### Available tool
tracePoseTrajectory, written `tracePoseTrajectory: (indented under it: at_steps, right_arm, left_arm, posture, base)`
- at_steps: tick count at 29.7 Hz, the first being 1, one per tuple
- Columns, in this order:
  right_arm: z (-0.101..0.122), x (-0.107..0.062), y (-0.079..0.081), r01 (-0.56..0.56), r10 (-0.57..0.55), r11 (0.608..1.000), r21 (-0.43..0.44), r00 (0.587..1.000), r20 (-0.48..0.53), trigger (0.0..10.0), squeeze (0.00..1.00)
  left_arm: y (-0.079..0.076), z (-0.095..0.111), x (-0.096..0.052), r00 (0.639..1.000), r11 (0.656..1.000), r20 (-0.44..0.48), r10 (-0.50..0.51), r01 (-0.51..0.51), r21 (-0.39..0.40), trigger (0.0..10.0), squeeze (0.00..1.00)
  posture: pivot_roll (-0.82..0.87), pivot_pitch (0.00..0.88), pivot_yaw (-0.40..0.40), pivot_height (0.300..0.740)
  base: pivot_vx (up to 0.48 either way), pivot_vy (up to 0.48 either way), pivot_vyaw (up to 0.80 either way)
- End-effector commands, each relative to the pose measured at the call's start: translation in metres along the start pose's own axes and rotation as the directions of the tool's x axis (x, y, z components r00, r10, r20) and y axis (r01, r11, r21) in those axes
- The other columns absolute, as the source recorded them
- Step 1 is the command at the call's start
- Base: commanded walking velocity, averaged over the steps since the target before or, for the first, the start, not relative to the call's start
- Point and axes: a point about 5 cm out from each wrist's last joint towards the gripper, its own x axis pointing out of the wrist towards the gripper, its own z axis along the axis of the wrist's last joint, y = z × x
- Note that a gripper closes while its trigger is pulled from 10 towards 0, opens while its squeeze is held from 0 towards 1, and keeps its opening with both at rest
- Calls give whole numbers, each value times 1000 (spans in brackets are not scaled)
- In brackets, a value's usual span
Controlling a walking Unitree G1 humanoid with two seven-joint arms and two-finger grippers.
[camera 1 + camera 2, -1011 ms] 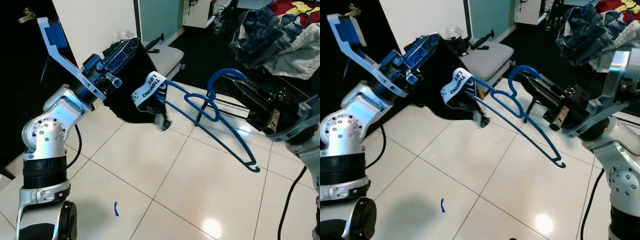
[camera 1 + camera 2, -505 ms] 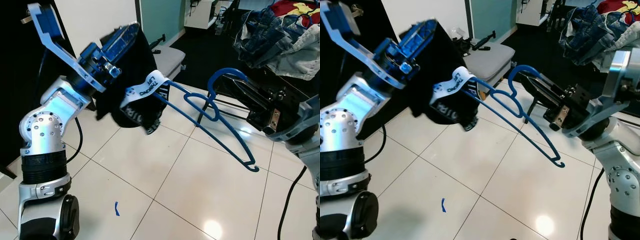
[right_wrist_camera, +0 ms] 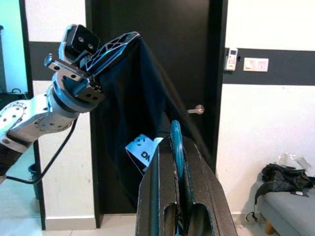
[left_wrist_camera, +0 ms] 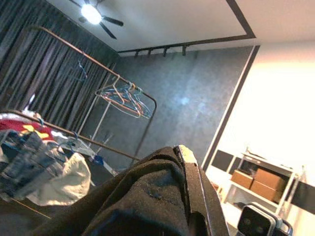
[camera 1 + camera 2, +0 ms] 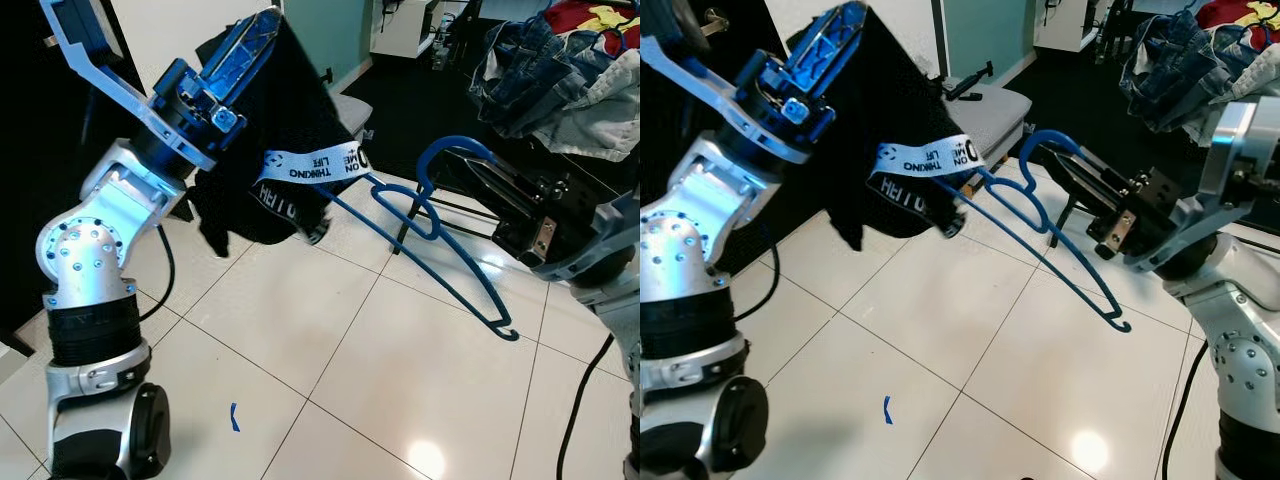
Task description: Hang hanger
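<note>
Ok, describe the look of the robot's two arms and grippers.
Both arms are silver metal with ribbed black joint bands and trailing black cables. The left gripper has blue lattice-patterned fingers on a blue wrist mount. The right gripper has long black fingers with a small tan plate near their base.

Head pair: angled down over tiled floor [image 5: 350, 380], near-identical overlap. Left wrist: tilted up toward ceiling. Right wrist: level, close along blue hanger [image 3: 176, 147], facing left claw [image 3: 115, 46].
</note>
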Motion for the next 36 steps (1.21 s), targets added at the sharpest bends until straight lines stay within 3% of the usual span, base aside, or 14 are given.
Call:
tracePoseTrajectory:
  at_steps: [1,8,10,18,21,22,26,30,32,36]
  right_arm:
    - [-2,3,1,-8,8,1000,-1,1000,4,0,0]
    - [1,4,0,-11,11,1000,1,999,35,0,0]
    - [6,3,-1,-9,9,1000,-4,998,55,0,0]
    - [10,2,-1,-10,11,1000,-7,997,78,0,0]
    - [10,2,0,-13,14,1000,-6,997,77,0,0]
    - [10,1,0,-14,14,1000,-6,997,74,0,0]
    - [9,-2,-1,-2,3,1000,-12,998,57,0,0]
    - [10,-6,-3,14,-13,1000,-19,999,46,0,0]
    - [10,-8,-4,24,-23,999,-26,999,38,0,0]
    - [10,-9,-6,35,-34,999,-34,999,26,0,0]
  left_arm:
    - [-6,0,2,1000,1000,-2,-30,30,-3,5294,0]
    - [-6,-11,-3,999,1000,-45,-4,2,-25,5529,0]
    - [6,-13,-8,996,997,-50,74,-75,-24,4392,0]
    - [18,-18,-12,982,985,-71,172,-173,-3,4627,0]
    - [23,-18,-13,974,977,-70,215,-214,22,4549,0]
    - [31,-13,-14,960,961,-46,275,-273,47,4392,0]
    - [38,-1,-15,944,943,-2,329,-328,63,4196,0]
    - [31,2,-11,960,959,-6,281,-281,36,4314,0]
    - [16,-5,-8,983,985,-59,172,-171,21,5529,0]
    - [-1,-12,-6,992,998,-111,58,-58,8,5647,0]
  posture:
    - [35,116,70,740]
    - [36,117,69,740]
    - [33,118,69,740]
    - [32,118,70,740]
    - [30,119,71,740]
    - [29,120,72,740]
    - [30,122,72,740]
    - [33,123,72,740]
    - [35,123,70,740]
    - [36,123,68,740]
  base:
    - [0,0,0]
    - [0,0,0]
    - [0,0,0]
    - [0,0,0]
    - [0,0,0]
    - [0,0,0]
    - [0,0,0]
    - [0,0,0]
    - [0,0,0]
    - [0,0,0]
